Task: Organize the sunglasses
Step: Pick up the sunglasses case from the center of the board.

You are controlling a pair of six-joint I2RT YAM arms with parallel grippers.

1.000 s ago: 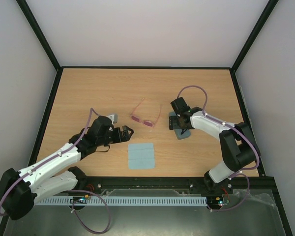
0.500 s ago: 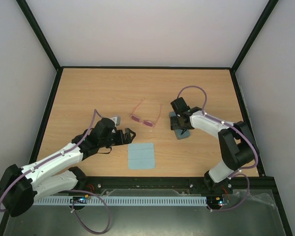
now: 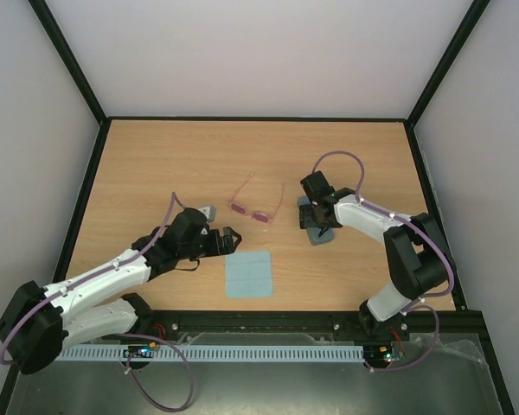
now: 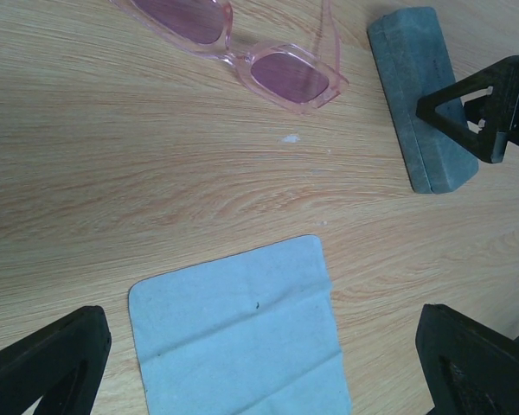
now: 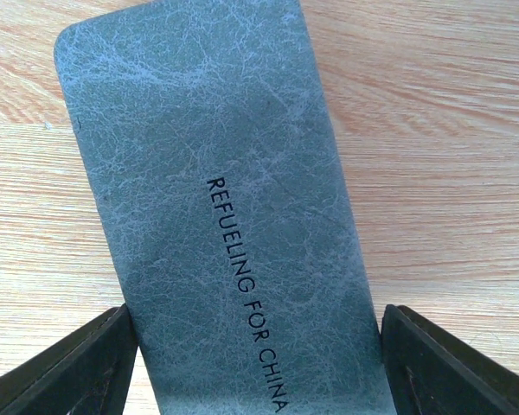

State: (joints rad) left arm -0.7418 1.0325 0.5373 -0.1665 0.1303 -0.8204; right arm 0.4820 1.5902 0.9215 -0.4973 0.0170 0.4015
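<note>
right gripper (image 5: 253, 316): fingers flank the case (image 5: 208, 130) at both long edges; pinching or not, can't tell
left gripper (image 4: 259, 318): spread wide, empty, over the cloth (image 4: 233, 346)
sunglasses (image 4: 233, 56): on table (image 4: 112, 173), arms unfolded, beyond cloth, beside case, untouched
step: probably securing the case
do well: squeeze both sides evenly, keep case flat, don't shove it into the sunglasses

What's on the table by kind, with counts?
sunglasses: 1
case: 1
cloth: 1
Total: 3
</note>
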